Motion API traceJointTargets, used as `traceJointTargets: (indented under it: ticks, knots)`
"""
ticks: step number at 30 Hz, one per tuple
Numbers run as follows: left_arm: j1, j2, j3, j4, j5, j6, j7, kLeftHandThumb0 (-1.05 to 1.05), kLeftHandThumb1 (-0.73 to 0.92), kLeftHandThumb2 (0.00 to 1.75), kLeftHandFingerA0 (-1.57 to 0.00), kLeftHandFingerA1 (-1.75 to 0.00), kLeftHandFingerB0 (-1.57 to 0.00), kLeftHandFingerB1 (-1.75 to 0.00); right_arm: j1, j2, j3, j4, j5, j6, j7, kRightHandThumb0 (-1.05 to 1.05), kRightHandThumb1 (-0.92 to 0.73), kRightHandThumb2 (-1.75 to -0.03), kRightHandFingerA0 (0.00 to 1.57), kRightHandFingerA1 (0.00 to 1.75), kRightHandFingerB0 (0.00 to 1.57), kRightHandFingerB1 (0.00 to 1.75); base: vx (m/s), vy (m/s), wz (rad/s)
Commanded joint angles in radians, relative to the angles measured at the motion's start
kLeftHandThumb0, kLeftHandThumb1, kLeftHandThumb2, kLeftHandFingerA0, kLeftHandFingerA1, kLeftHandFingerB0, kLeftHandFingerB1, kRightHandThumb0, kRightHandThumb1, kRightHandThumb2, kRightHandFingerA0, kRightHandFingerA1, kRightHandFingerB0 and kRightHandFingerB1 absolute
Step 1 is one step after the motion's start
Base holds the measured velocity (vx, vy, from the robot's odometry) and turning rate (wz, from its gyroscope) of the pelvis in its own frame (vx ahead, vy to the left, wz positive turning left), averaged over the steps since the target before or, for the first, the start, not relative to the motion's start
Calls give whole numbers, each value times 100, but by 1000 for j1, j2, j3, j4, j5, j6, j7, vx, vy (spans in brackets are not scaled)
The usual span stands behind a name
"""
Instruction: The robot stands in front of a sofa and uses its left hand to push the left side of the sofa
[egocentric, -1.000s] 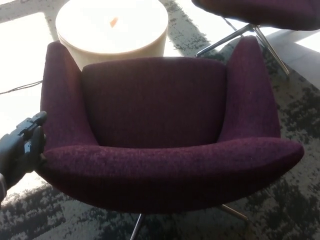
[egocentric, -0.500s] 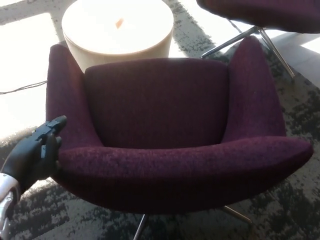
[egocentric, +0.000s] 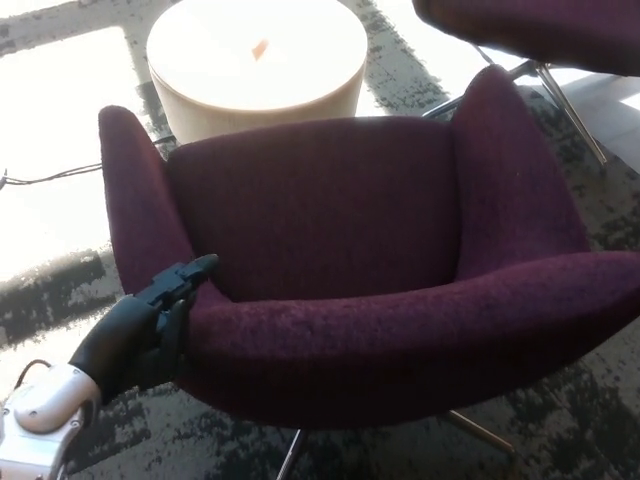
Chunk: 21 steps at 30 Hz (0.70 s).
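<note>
A dark purple upholstered sofa chair (egocentric: 340, 230) fills the middle of the head view, its backrest rim nearest me and its seat facing away. My black left hand (egocentric: 150, 325) presses against the chair's left side where the armrest meets the backrest rim. Its fingers rest against the fabric and hold nothing. The silver wrist (egocentric: 45, 410) enters from the bottom left corner. No part of my right arm shows.
A round cream side table (egocentric: 257, 62) stands just beyond the chair. A second purple chair (egocentric: 540, 28) on metal legs sits at the top right. A black cable (egocentric: 45, 177) runs across the bright floor at left. Dark patterned carpet (egocentric: 590, 400) lies underneath.
My left hand has moved right against the chair's left side. The chair has turned, its left side swinging toward me, and the camera view has shifted too.
</note>
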Motion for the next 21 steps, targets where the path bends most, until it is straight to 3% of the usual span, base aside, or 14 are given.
traceJointTargets:
  ticks: [1, 3, 5, 12, 13, 21]
  knots:
    - [40, -61, -81, -11, 61, 99, -60, -99, 88, 127, 0, -14, 0, -11, 2, -19, 5, 5, -10, -9, -19, -72, -78, -74, 51, 45, 41, 40, 0, 0, 0]
    - [41, -61, -87, -18, 56, 109, -59, -99, 88, 127, 0, -14, 0, -11, 2, -18, 4, 5, -7, -8, -16, -72, -78, -74, 51, 45, 41, 40, 0, 0, 0]
    - [28, -71, -108, -26, 68, 125, -57, -94, 86, 126, 0, -17, 0, -14, -2, -25, 7, 3, -11, -11, -22, -66, -88, -66, 53, 41, 45, 37, 0, 0, 0]
    - [35, -101, -172, -75, 84, 164, -57, -93, 86, 127, 0, -13, 0, -11, 0, -29, 20, 0, -21, -5, -31, -69, -83, -70, 50, 43, 41, 38, -2, 0, 1]
    - [30, -117, -187, -77, 84, 181, -65, -102, 92, 128, 0, -4, 0, -4, -2, -28, 15, 0, -13, -5, -19, -67, -88, -67, 52, 41, 45, 37, 0, 0, 0]
    - [9, -182, -285, -89, 133, 225, -42, -105, 92, 129, 0, -4, 0, -1, -5, -26, 6, -2, -1, -7, -7, -67, -87, -66, 53, 41, 48, 38, 0, 0, 0]
